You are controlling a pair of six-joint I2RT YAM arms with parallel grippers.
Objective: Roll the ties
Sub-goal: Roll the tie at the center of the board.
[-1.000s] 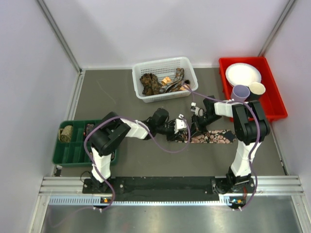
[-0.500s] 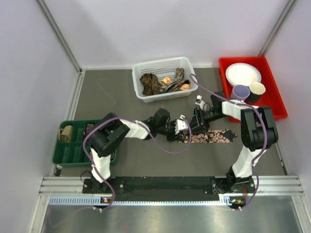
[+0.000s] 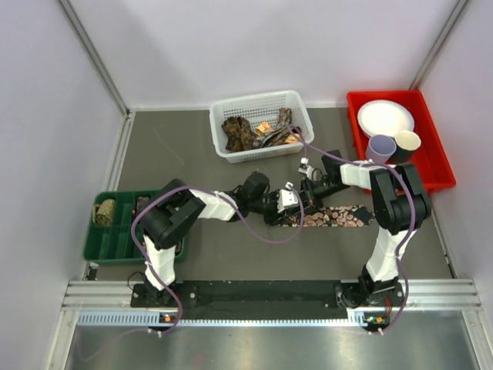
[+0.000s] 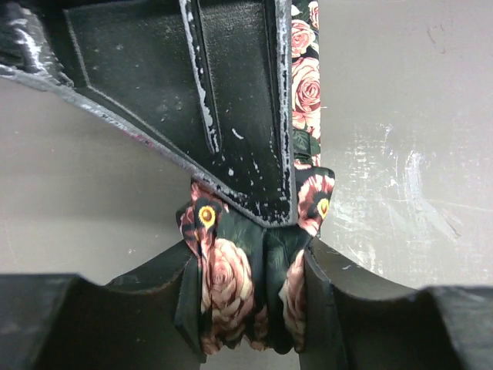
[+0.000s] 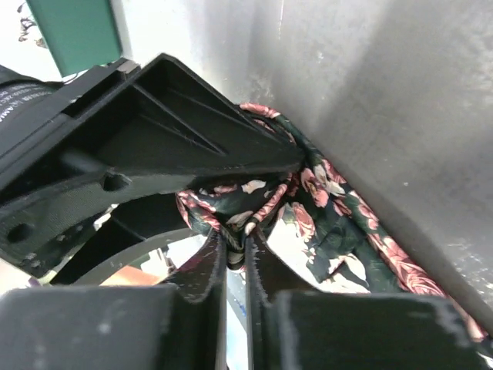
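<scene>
Table (image 3: pixel 192 154): flat matte grey mat, scuffed pale in the wrist views; smooth white walls on 3 sides.

Red tray (image 3: pixel 439 166), far R: glossy rect. plastic w/ raised rim. Holds a round white plate (image 3: pixel 385 117), a lilac cup (image 3: pixel 381 146) and a beige cup (image 3: pixel 407 140), both upright.

Basket (image 3: pixel 262 104), far ctr: white plastic mesh, rect., flared walls. Inside, loose ties (image 3: pixel 240 132) in a crumpled heap, dark w/ brown, orange & beige print.

Green tray (image 3: pixel 115 247), near L edge: dark plastic, ribbed into narrow slots. One tight coil (image 3: pixel 104 212), olive-beige, sits in its far L corner.

Rose tie (image 3: pixel 339 216): long narrow strip lying flat on the mat at ctr, R part stretched out toward the right arm's base side. Soft woven fabric, dark green-black ground w/ pink-beige roses. Its L end is bunched into a small thick roll w/ deep folds, between both sets of fingers.

Left gripper (image 4: pixel 246 266): black, chipped & dusty; jaws part-open, one each side of the roll, pressing its flanks, so it has hold of the roll.

Right gripper (image 5: pixel 235 250): jaws almost together, just a thin slit; a small fold of the rose tie is pinched at the tips. It sits right against the left one, over the roll.
</scene>
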